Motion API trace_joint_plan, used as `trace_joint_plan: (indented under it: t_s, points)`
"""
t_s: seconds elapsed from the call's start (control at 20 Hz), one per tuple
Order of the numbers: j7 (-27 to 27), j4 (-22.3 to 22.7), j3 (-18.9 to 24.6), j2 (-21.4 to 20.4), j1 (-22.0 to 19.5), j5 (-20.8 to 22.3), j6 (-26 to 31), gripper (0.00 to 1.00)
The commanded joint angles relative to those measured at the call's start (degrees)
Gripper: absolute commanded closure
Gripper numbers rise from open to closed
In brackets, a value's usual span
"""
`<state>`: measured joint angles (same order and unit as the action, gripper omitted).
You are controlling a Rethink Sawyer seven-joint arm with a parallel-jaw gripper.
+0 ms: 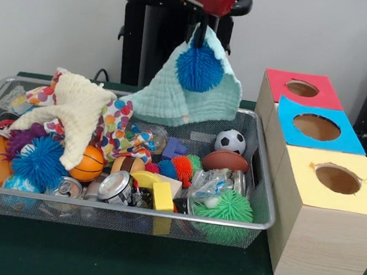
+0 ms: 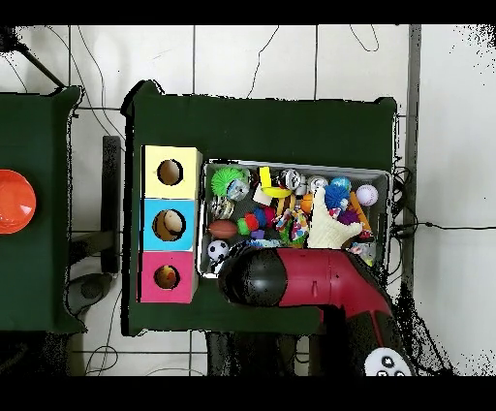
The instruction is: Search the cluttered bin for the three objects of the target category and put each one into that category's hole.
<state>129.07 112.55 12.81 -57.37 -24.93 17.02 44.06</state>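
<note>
Green felt covers your table, and on it sits the cluttered bin (image 1: 253, 223), with the three wooden boxes at its 3 o'clock, the red-topped hole (image 1: 302, 88) farthest back. Your gripper (image 1: 199, 38) is pinched shut on the mint green cloth (image 1: 174, 100) above the bin's 12 o'clock rim, and a blue spiky ball (image 1: 200, 68) clings to its front. That cloth is light, limp and snaggy, so grip a bunched fold; no writing is readable anywhere.
</note>
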Motion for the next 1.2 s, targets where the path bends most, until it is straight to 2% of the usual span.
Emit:
trace_joint_plan:
  t_s: [0.05,0.3,0.35,0.5,0.75,0.95,1.2]
  points:
    - [4.44,1.13,-0.2,4.14,0.74,-0.67,-4.92,1.0]
    - [5.01,0.93,-1.05,4.86,1.79,0.03,-6.37,1.0]
    - [4.17,1.26,-0.8,4.91,1.29,-0.56,-6.85,0.0]
    - [2.72,1.29,-0.24,4.79,0.31,-0.22,-8.18,0.0]
    - [3.68,2.94,-0.39,3.57,0.56,-1.87,-7.79,0.0]
    - [4.61,1.56,-0.06,6.2,1.02,-1.75,-10.42,0.0]
    - [6.83,-3.05,-0.67,10.81,2.74,-1.03,-14.46,0.0]
